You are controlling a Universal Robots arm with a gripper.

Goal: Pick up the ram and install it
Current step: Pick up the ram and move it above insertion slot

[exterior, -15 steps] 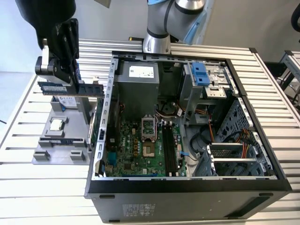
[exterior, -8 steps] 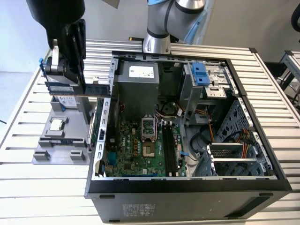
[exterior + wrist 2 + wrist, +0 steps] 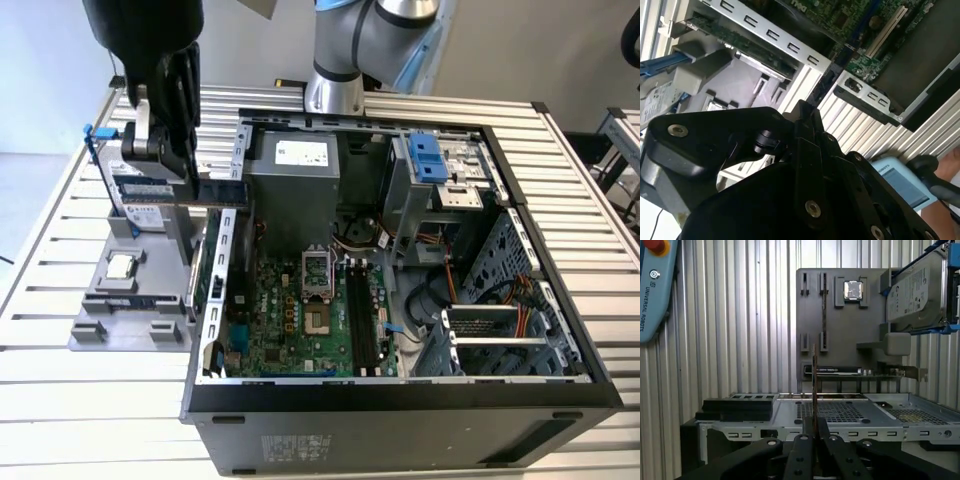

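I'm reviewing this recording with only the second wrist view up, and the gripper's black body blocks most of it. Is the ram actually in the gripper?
Observer: Yes. In the first wrist view the ram stands edge-on, pinched between the fingers of the gripper.
Operator: Is it over the motherboard?
Observer: No. In the exterior view the gripper hangs at the exterior view's left, by the grey fixture tray beside the open computer case. It is well clear of the long black memory slots.
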